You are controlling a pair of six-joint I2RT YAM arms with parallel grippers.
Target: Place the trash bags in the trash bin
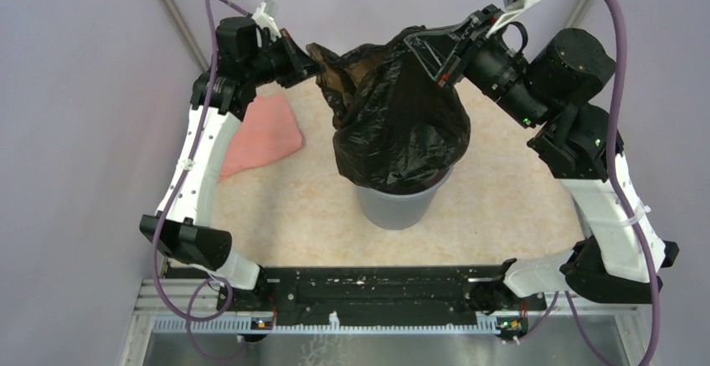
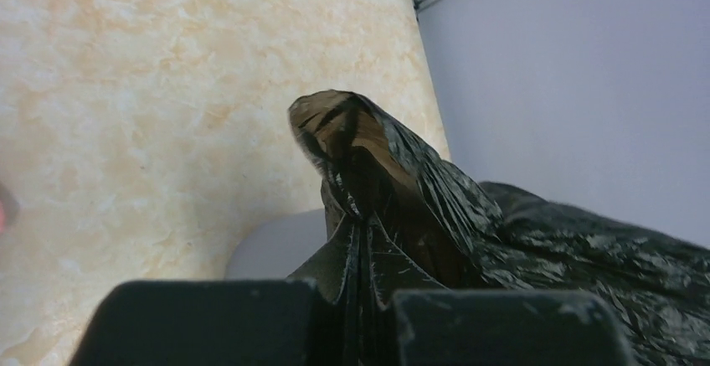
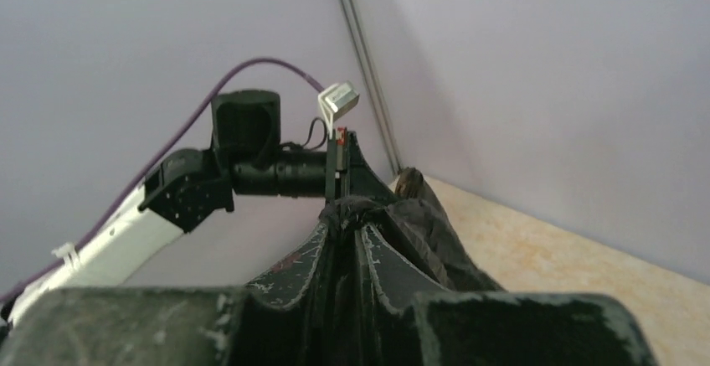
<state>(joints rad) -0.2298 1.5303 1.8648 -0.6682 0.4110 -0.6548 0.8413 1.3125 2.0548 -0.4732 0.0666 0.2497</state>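
The black trash bag (image 1: 402, 127) hangs draped over the mouth of the grey trash bin (image 1: 398, 208), which stands upright mid-worktop (image 1: 511, 203), the film leaving the front rim bare and ballooning above it. The left end effector (image 1: 311, 64), at about 11 o'clock from the bin, has its fingers pressed together on a brownish, translucent corner of the bag, while the right end effector (image 1: 424, 58), at about 1 o'clock, pinches a bunched fold of the bag's top between nearly closed fingers. A salmon-pink cloth (image 1: 261, 136) lies flat at 9 to 10 o'clock, apart from the bin.
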